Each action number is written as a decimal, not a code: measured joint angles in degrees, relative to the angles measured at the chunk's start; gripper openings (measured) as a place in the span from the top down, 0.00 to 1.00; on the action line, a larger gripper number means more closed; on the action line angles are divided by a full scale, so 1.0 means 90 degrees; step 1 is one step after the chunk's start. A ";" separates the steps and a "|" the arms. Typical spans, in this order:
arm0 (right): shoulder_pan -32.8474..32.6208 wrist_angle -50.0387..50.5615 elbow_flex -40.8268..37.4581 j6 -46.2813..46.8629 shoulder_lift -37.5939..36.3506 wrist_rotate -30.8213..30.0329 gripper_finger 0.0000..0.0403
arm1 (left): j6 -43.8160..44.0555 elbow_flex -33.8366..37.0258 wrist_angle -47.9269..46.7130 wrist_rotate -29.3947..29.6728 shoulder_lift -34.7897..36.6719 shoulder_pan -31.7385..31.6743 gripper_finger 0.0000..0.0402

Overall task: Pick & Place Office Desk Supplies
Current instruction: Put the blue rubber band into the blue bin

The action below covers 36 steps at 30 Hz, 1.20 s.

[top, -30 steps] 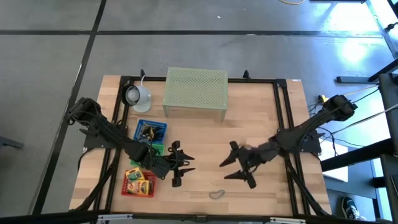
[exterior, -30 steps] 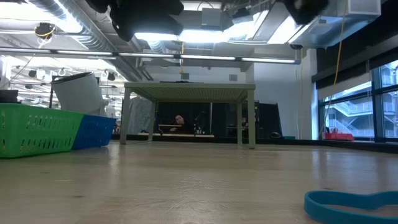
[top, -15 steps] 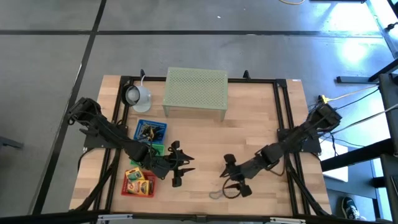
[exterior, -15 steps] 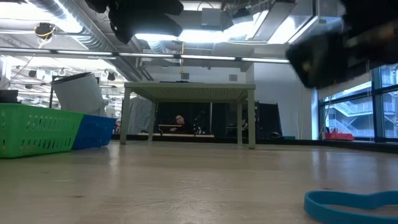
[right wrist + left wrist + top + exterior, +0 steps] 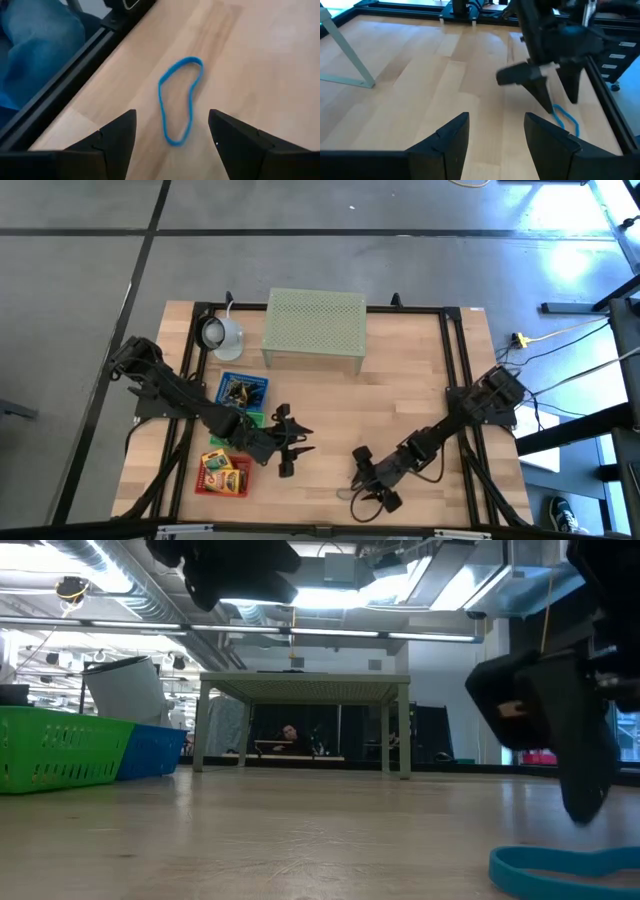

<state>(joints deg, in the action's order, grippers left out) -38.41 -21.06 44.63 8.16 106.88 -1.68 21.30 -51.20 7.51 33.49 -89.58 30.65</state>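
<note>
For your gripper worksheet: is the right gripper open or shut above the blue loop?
Open. In the right wrist view, the right gripper has its fingers spread on either side of the blue loop, which lies flat on the table, untouched.

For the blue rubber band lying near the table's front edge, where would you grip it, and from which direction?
Best from straight above. The blue rubber band lies flat on the table, a long narrow loop, so there is no edge to take from the side. Pinch across its narrow width near the middle, catching both strands. The right gripper is open above it and already straddles that width; the left gripper waits apart.

Loop [image 5: 179, 100] on table [image 5: 420, 380] near its front edge
</note>
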 joint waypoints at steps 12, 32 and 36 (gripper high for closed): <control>0.0102 0.0050 0.0371 -0.0483 0.0470 0.0149 0.40 | 0.0044 0.0000 -0.0002 -0.0014 0.0000 -0.0085 0.54; 0.0126 0.0299 0.0375 -0.0123 0.0456 0.0123 0.98 | 0.0049 0.0000 -0.0002 -0.0017 0.0000 -0.0085 0.54; 0.0136 0.0822 0.0353 -0.0081 0.0170 0.0115 0.96 | 0.0051 0.0000 0.0040 -0.0017 0.0000 -0.0085 0.54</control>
<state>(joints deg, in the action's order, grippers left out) -37.19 -13.66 47.81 7.43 108.41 -0.65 21.76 -51.20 7.87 33.34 -89.58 29.89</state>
